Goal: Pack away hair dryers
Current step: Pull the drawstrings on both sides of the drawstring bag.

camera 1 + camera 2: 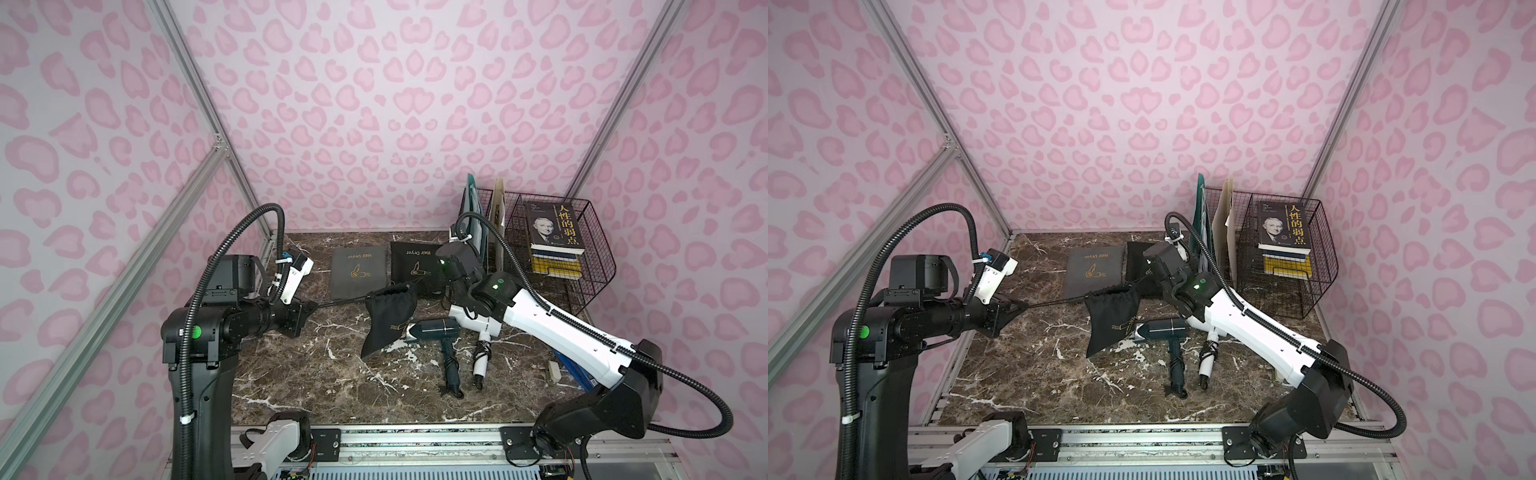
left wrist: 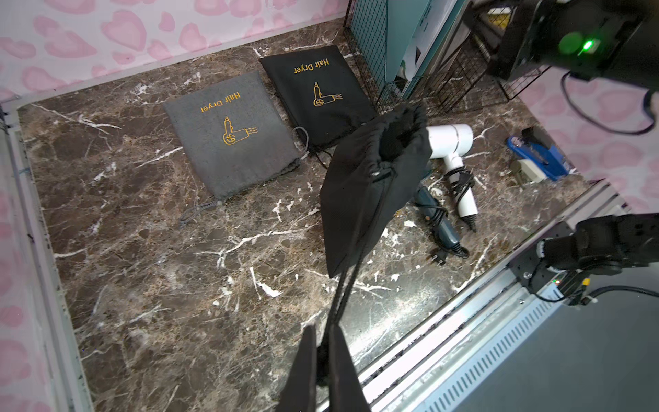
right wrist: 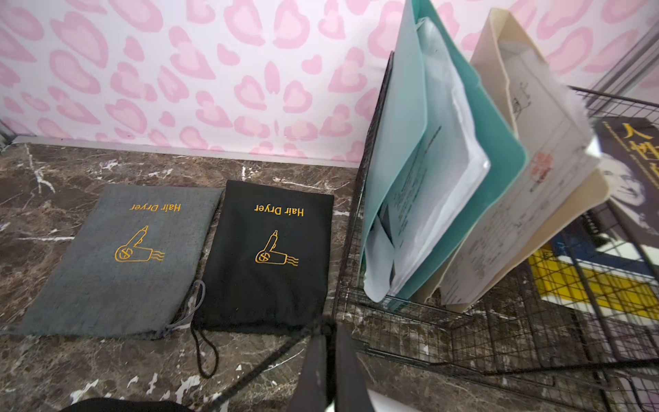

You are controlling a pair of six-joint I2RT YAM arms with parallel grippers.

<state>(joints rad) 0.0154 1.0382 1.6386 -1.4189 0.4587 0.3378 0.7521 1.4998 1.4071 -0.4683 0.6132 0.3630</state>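
Marble table (image 1: 291,374): grey pouch (image 1: 359,272), black pouch (image 1: 411,259); teal dryer (image 1: 436,329), white dryer (image 2: 451,141); wire rack (image 1: 598,266)

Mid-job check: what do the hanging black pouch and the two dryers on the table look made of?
The hanging black pouch looks like soft matte woven fabric: it sags and puckers where the drawstring gathers its mouth. The white dryer appears smooth hard plastic with a slight sheen. The dark teal dryer is probably plastic too, given the highlight along its barrel.

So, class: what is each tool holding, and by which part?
The left tool and right tool each pinch the drawstring of one black pouch, which hangs between them.
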